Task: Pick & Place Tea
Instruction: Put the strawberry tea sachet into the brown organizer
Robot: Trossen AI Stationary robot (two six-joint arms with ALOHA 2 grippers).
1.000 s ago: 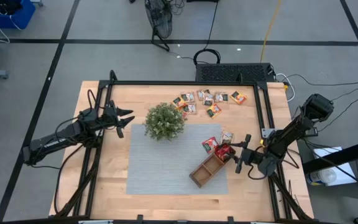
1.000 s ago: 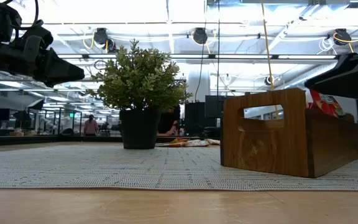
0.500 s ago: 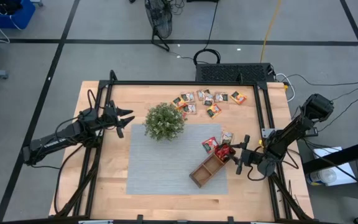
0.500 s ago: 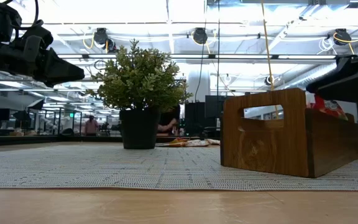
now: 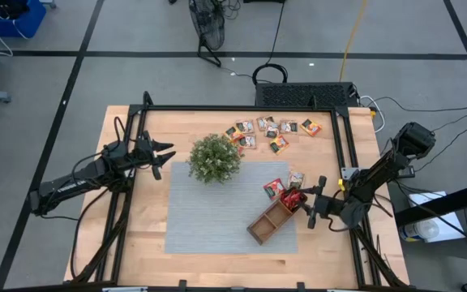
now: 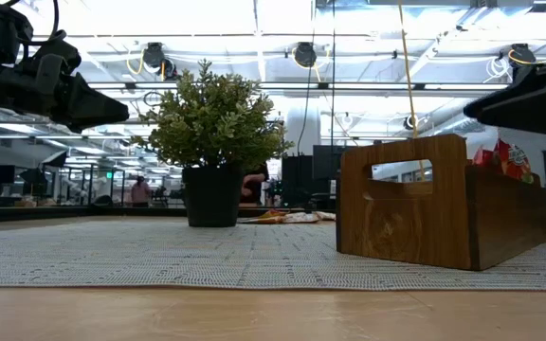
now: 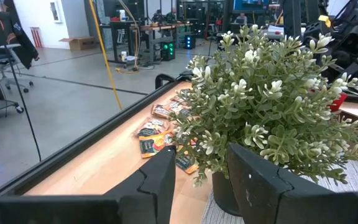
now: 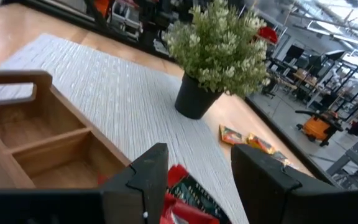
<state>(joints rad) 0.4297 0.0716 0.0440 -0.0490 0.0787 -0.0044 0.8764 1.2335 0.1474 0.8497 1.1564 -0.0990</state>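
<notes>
Two arms in frame. Right gripper (image 5: pixel 313 203) hangs low over the near end of the tray (image 5: pixel 263 229), jaws apart with nothing between them; the wrist view shows a gap between the fingers and red sachets (image 8: pixel 185 200) lying just below. Left gripper (image 5: pixel 162 156) waits beside the plant (image 5: pixel 215 158), jaws also apart and empty.

Tea location: a few red sachets sit in the tray's end compartment under the right gripper (image 5: pixel 292 198); two more lie just beyond that end, one on the grey mat (image 5: pixel 201 212) and one mostly on bare table at the mat's edge; the main scatter (image 5: pixel 270 131) is on bare table (image 5: pixel 136 243) past the plant, well apart from the tray. The other two compartments look empty (seen in the right wrist view).

Judgement: most of the tea is not yet placed.

Risks from here:
- Sachets in the end compartment stand above the rim in the low view (image 6: pixel 502 156). If the right gripper moves sideways at this height, a finger could catch one and flick it out.
- Sachets are thin and flat; a pick from the mat may fail or take two at once where they overlap.
- The plant stands between the left gripper and the scatter; a direct reach could brush the leaves or tip the pot.
- Piling more into the same compartment invites spill-over.
</notes>
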